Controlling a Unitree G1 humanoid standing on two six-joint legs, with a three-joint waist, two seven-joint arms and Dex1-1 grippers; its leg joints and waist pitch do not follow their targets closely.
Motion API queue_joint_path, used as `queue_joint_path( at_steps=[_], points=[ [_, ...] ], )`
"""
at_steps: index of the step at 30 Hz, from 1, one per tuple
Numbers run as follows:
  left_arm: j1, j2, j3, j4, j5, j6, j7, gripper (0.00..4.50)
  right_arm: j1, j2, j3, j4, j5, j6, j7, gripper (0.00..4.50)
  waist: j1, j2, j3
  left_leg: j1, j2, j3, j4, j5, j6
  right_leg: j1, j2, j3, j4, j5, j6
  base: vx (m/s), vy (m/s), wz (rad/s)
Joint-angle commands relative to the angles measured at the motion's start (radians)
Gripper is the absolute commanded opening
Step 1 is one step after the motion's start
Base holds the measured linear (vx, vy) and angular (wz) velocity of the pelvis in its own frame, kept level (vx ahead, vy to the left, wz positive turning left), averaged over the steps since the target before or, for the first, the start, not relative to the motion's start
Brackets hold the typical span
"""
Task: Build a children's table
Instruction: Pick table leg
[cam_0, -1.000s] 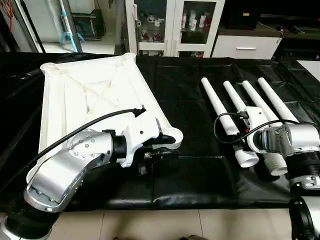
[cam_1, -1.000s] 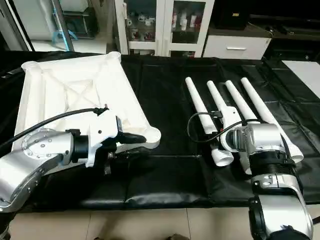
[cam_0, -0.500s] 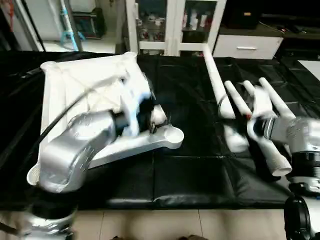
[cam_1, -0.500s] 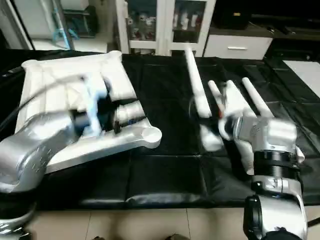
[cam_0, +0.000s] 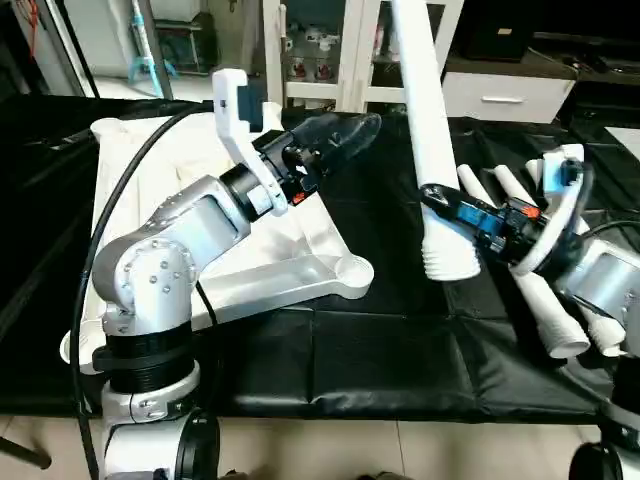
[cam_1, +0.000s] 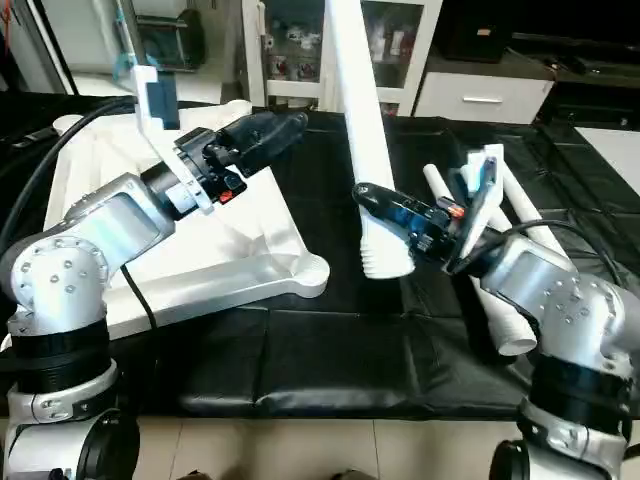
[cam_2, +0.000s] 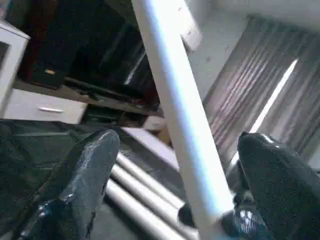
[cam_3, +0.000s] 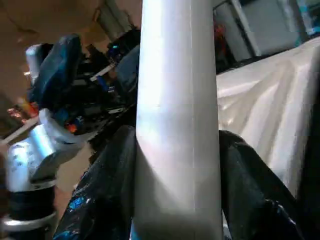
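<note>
A large work table (cam_0: 400, 350), draped in black sheeting, is carrying the parts. The white table top (cam_0: 150, 190) is lying ribbed side up on its left part, and three white tube legs (cam_0: 545, 310) are lying together on its right

- The right gripper (cam_0: 437, 204), earlier resting among the four tube legs on the black cloth, is now holding one leg (cam_0: 425, 120) upright, flared end downward, above the cloth.
- The left gripper (cam_0: 345, 135), earlier low at the near corner socket of the table top (cam_0: 140, 170), is now raised over the top, its fingers (cam_2: 90, 175) standing apart, pointing toward the lifted leg.
</note>
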Motion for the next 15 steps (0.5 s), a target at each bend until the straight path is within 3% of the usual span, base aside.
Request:
queue_joint_path(
  at_steps=[1, 2, 3, 4, 5, 6, 8, 10, 15],
  points=[
    [-0.012, -0.005, -0.001, -0.013, -0.022, 0.019, 0.016, 4.50, -0.005, -0.012, -0.017, -0.036, 0.034, 0.009, 0.011, 1.86, 0.005, -0.021, -0.077, -0.009, 0.030, -0.004, -0.068, -0.041, 0.061, 0.062, -0.041, 0.035, -0.081, -0.343, -0.145, 0.000, 0.000, 0.00],
    [-0.012, -0.007, -0.006, -0.018, -0.021, 0.023, 0.022, 4.50, -0.001, -0.017, -0.011, -0.036, 0.033, 0.007, 0.013, 1.86, 0.003, -0.038, -0.076, -0.010, 0.031, -0.002, -0.068, -0.043, 0.062, 0.062, -0.041, 0.035, -0.082, -0.357, -0.133, 0.000, 0.000, 0.00],
    [-0.012, -0.007, -0.006, -0.018, -0.021, 0.023, 0.022, 4.50, -0.001, -0.017, -0.011, -0.036, 0.033, 0.007, 0.013, 1.86, 0.005, -0.029, -0.075, -0.010, 0.030, -0.004, -0.068, -0.038, 0.057, 0.060, -0.043, 0.036, -0.083, -0.370, -0.124, 0.000, 0.000, 0.00],
    [-0.014, -0.008, -0.005, -0.020, -0.026, 0.027, 0.026, 4.50, 0.000, -0.019, -0.009, -0.036, 0.036, 0.005, 0.012, 1.86, 0.005, -0.027, -0.075, -0.009, 0.031, -0.004, -0.069, -0.038, 0.055, 0.058, -0.043, 0.036, -0.085, -0.373, -0.121, 0.000, 0.000, 0.00],
    [-0.016, -0.013, -0.007, -0.028, -0.040, 0.040, 0.046, 4.50, 0.003, -0.025, 0.003, -0.036, 0.042, 0.000, 0.011, 1.86, 0.002, -0.036, -0.076, -0.009, 0.032, -0.004, -0.069, -0.039, 0.051, 0.059, -0.041, 0.035, -0.085, -0.370, -0.114, 0.000, 0.000, 0.00],
    [-0.016, -0.016, -0.007, -0.032, -0.049, 0.046, 0.058, 4.50, 0.004, -0.028, 0.009, -0.037, 0.049, -0.003, 0.008, 1.86, 0.004, -0.033, -0.076, -0.009, 0.032, -0.006, -0.070, -0.038, 0.045, 0.060, -0.042, 0.035, -0.082, -0.361, -0.114, 0.000, 0.000, 0.00],
    [-0.019, -0.019, -0.009, -0.032, -0.054, 0.045, 0.074, 4.50, 0.007, -0.038, 0.051, -0.059, 0.035, -0.017, 0.008, 1.86, 0.004, -0.036, -0.077, -0.008, 0.034, -0.006, -0.070, -0.037, 0.041, 0.059, -0.042, 0.035, -0.082, -0.343, -0.118, 0.000, 0.000, 0.00],
    [-0.029, -0.031, -0.001, -0.026, -0.077, 0.039, 0.072, 4.50, 0.020, -0.048, 0.088, -0.091, 0.035, -0.016, 0.027, 1.86, 0.005, -0.045, -0.076, -0.009, 0.034, -0.006, -0.071, -0.035, 0.043, 0.060, -0.043, 0.036, -0.082, -0.338, -0.113, 0.000, 0.000, 0.00],
    [-0.045, -0.039, 0.007, -0.004, -0.108, 0.053, 0.053, 4.50, 0.032, -0.051, 0.115, -0.117, 0.039, -0.016, 0.044, 1.86, 0.006, -0.047, -0.075, -0.009, 0.037, -0.008, -0.072, -0.040, 0.033, 0.059, -0.044, 0.037, -0.082, -0.325, -0.118, 0.000, 0.000, 0.00]
  ],
)
